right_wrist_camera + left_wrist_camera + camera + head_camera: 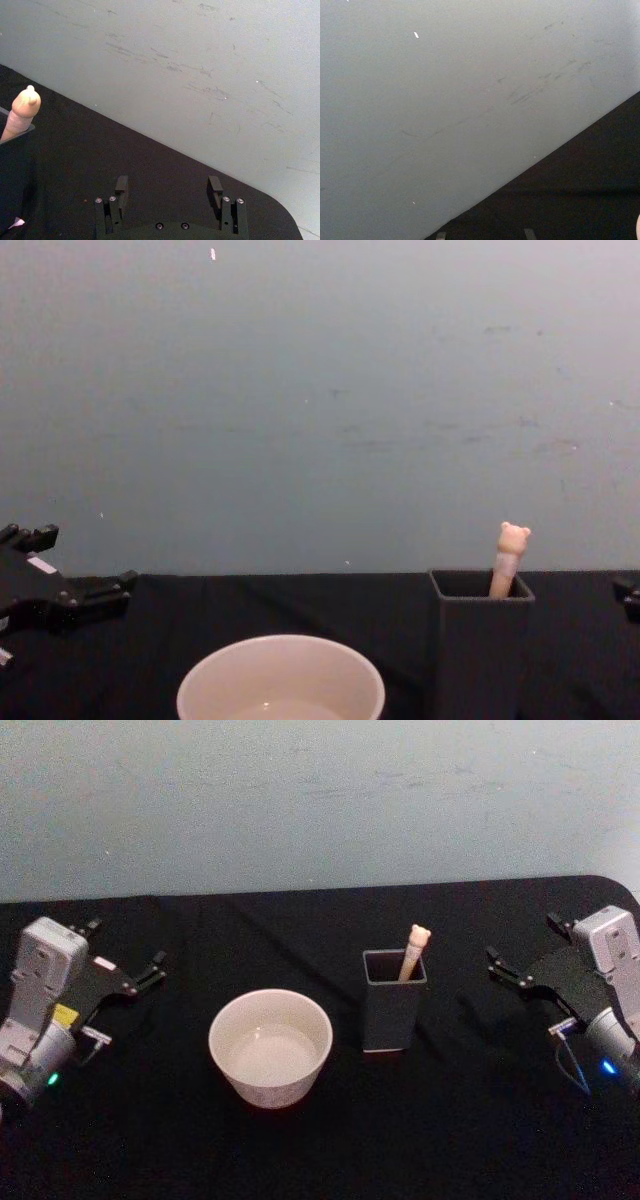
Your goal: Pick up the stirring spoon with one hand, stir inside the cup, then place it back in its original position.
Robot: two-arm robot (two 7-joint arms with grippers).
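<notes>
1. Locate the stirring spoon (417, 948). It stands in the dark grey square holder (393, 1010) on the black table (320, 1150), leaning against the holder's far right corner. You see only the pale peach handle and the bear head above the rim; the neck and bowl are hidden inside.

2. Locate the cup (265, 1095). It stands just to the left of the holder, slightly nearer the robot, and does not touch it. Its interior looks pale and glossy; you cannot tell from these views whether it holds liquid.

3. Check the right gripper (500, 966). It hovers over the right side of the table, well apart from the holder, with its tips pointing toward the back wall, angled left. In the right wrist view its two fingers (121, 184) stand apart with bare table between them, and the spoon's bear head appears off to one side, beyond the fingers. Nothing is held.

4. Check the left gripper (153, 970). It hovers over the left side of the table, well apart from the cup, with its tips pointing toward the back wall, angled right. Its fingers are spread and hold nothing. The cup stands between this gripper and the spoon.
</notes>
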